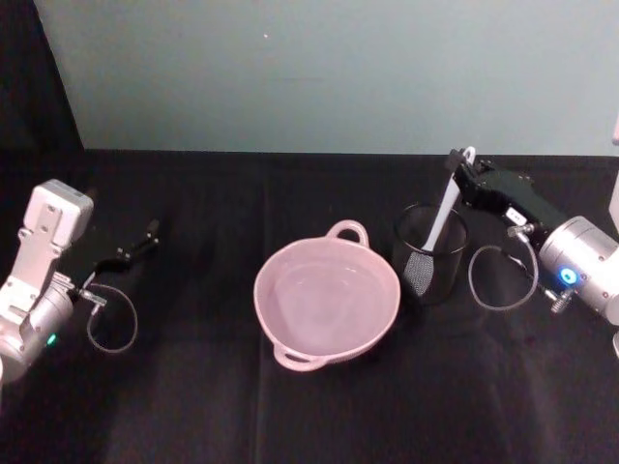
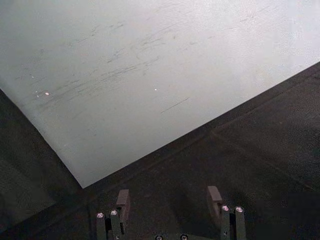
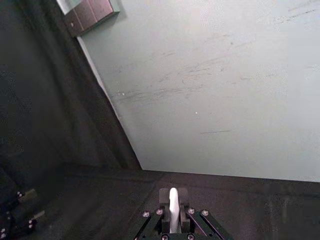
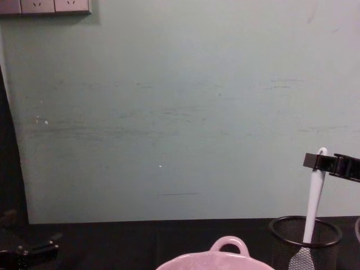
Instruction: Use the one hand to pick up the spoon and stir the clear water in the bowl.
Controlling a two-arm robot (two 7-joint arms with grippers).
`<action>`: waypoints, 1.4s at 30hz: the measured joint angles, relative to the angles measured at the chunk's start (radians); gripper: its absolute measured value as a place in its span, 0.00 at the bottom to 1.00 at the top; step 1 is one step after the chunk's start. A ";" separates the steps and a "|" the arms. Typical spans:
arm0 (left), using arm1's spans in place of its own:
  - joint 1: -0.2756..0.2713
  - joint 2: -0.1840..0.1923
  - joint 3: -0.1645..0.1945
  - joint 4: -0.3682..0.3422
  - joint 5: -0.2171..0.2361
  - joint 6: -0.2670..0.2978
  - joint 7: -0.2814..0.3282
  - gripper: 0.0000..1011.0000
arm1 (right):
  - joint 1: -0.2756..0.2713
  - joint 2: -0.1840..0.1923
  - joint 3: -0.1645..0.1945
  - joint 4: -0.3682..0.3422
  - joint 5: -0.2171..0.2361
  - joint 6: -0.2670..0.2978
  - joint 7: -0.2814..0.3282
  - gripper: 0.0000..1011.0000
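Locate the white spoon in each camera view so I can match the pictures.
Head view: the spoon stands in the mesh cup at right, its handle top pinched by the right gripper.
Chest view: lower right, spoon rising from the cup, gripped near the top.
Right wrist view: handle tip between the fingers, bottom centre.
Left wrist view: not in it.
Shared landmark: the pale green wall.

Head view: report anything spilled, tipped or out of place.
Nothing stands out. The bowl sits upright on the black table with no spill around it. The mesh cup stands upright beside it, spoon leaning inside, its handle held by the right pincer. The left pincer rests open, apart.
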 joint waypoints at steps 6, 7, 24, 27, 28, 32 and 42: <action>0.000 0.000 0.000 0.000 0.000 0.000 0.000 1.00 | 0.000 0.008 0.001 -0.005 0.023 -0.012 -0.001 0.11; 0.000 0.000 0.000 0.000 0.000 0.000 0.000 1.00 | 0.000 0.010 0.000 -0.008 0.025 -0.013 -0.001 0.11; 0.000 0.000 0.000 0.000 0.000 0.000 0.000 1.00 | 0.025 0.028 -0.030 0.000 0.051 -0.032 -0.014 0.11; 0.000 0.000 0.000 0.000 0.000 0.000 0.000 1.00 | 0.029 0.027 -0.033 0.011 0.055 -0.035 -0.016 0.11; 0.000 0.000 0.000 0.000 0.000 0.000 0.000 1.00 | 0.029 0.027 -0.034 0.014 0.057 -0.035 -0.017 0.11; 0.000 0.000 0.000 0.000 0.000 0.000 0.000 1.00 | 0.032 0.023 -0.035 0.030 0.070 -0.036 -0.018 0.11; 0.000 0.000 0.000 0.000 0.000 0.000 0.000 1.00 | 0.023 0.019 -0.021 0.053 0.115 -0.037 -0.030 0.22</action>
